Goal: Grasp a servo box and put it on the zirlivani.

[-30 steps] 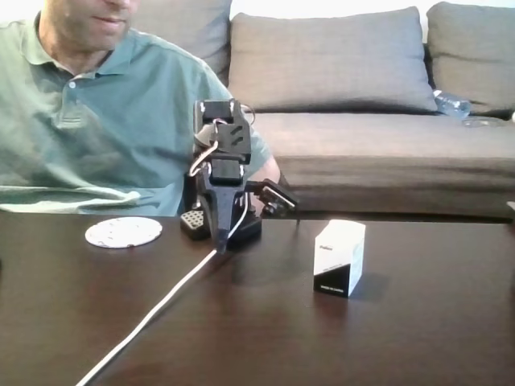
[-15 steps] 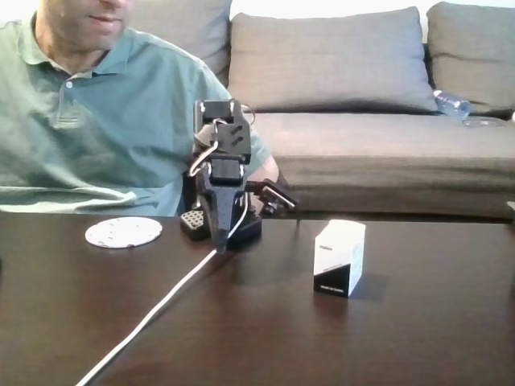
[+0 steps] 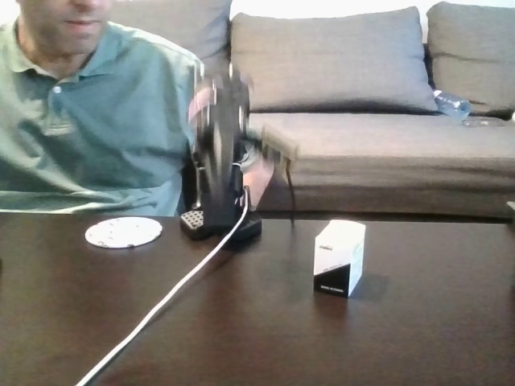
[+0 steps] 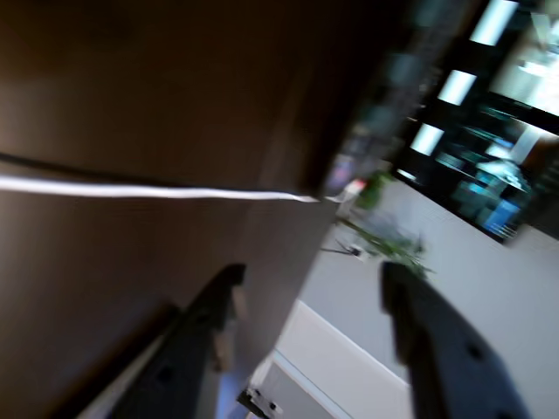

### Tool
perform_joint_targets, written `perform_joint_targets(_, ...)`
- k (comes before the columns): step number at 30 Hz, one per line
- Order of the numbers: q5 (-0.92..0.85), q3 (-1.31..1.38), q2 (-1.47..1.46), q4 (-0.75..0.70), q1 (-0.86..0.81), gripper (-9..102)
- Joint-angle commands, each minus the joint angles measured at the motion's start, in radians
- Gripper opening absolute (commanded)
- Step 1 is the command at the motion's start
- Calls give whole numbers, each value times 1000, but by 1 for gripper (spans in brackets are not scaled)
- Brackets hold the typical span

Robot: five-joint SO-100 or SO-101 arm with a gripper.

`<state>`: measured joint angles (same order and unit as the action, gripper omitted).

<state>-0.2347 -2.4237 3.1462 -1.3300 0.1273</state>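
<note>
Gripper [image 4: 310,288] jaws spread wide, holding nothing | servo box [image 3: 339,258] on table [image 3: 402,338]; apart from arm

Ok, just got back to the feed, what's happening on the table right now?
The arm is in motion, blurred in the fixed view, and holds nothing. In the wrist view the gripper is open over the table edge. The servo box stands untouched on the dark table, right of the arm's base. The zirlivani lies bare on the left. A person in a green polo sits behind.
</note>
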Motion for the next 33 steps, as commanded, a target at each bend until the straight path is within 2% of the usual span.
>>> perform_joint_targets(1, -2, 333, -275, -92, 38, 30)
perform_joint_targets(6, -18, 646, -641, -252, 189, 37)
perform_joint_targets(14, -17, 804, -1017, -425, 494, 42)
perform_joint_targets(20, -8, 828, -1203, -439, 563, 42)
perform_joint_targets(29, -49, 834, -1430, -436, 581, 42)
perform_joint_targets(33, -55, 836, -1522, -423, 657, 42)
